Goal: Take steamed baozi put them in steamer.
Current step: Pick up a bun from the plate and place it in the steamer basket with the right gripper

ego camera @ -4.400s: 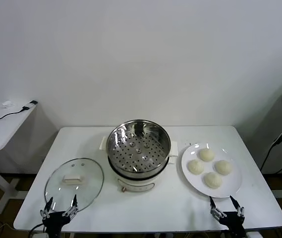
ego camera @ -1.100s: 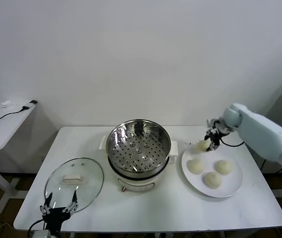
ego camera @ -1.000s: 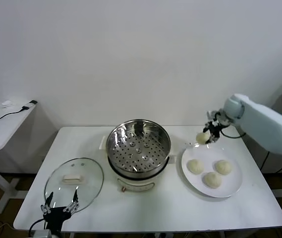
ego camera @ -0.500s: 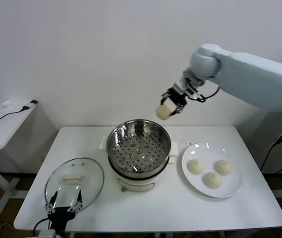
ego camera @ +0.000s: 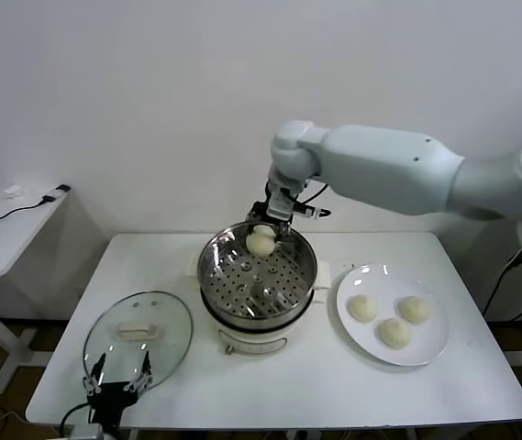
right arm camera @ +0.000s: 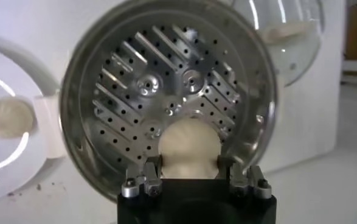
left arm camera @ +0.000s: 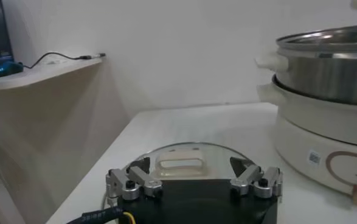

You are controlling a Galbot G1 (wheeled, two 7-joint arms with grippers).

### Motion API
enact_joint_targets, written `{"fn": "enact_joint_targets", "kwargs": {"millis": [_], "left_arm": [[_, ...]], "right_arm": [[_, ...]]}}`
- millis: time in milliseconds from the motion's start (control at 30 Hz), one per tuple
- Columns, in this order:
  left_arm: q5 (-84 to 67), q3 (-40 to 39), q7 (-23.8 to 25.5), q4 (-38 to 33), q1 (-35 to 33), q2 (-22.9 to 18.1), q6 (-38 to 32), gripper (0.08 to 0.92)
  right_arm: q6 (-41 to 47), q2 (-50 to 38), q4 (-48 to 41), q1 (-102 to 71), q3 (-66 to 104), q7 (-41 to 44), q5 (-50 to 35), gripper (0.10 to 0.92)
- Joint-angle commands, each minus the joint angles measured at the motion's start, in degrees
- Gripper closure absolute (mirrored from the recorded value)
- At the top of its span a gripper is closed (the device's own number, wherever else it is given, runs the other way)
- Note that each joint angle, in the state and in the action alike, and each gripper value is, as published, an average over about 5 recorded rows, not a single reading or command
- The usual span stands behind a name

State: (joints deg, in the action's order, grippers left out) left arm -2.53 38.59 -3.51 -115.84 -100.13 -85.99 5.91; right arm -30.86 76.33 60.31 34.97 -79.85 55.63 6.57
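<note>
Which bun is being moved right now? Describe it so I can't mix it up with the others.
Find the steel steamer in the middle of the white table. Over its far rim the right gripper is shut on one bun, held above the perforated tray. It is the only bun off the plate; the other three lie there, right of the steamer.

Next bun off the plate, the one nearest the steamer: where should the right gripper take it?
Probably from straight above, fingers closing across the widest part of the bun nearest the steamer. It is a low round dome sitting apart from its neighbours on the plate, so both sides look open.
</note>
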Motion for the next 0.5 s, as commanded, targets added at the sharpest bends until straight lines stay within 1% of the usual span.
{"fn": "enact_joint_targets", "kwargs": {"millis": [33, 367, 400, 500], "left_arm": [[0.08, 0.03, -0.04, 0.21, 0.09, 0.14, -0.08, 0.177], [0.07, -0.06, -0.49, 0.72, 0.20, 0.33, -0.48, 0.177], [0.07, -0.06, -0.58, 0.71, 0.19, 0.31, -0.51, 0.177], [0.11, -0.08, -0.76, 0.63, 0.09, 0.22, -0.57, 0.177]], "right_arm": [[-6.03, 5.34, -11.35, -7.42, -0.42, -2.17, 7.60, 0.414], [-7.23, 8.28, -19.26, -10.54, 1.27, -5.57, 8.74, 0.414], [-7.42, 8.54, -19.82, -10.63, 1.47, -5.97, 8.64, 0.406], [-7.97, 8.90, -20.07, -10.28, 1.72, -7.04, 7.29, 0.348]]}}
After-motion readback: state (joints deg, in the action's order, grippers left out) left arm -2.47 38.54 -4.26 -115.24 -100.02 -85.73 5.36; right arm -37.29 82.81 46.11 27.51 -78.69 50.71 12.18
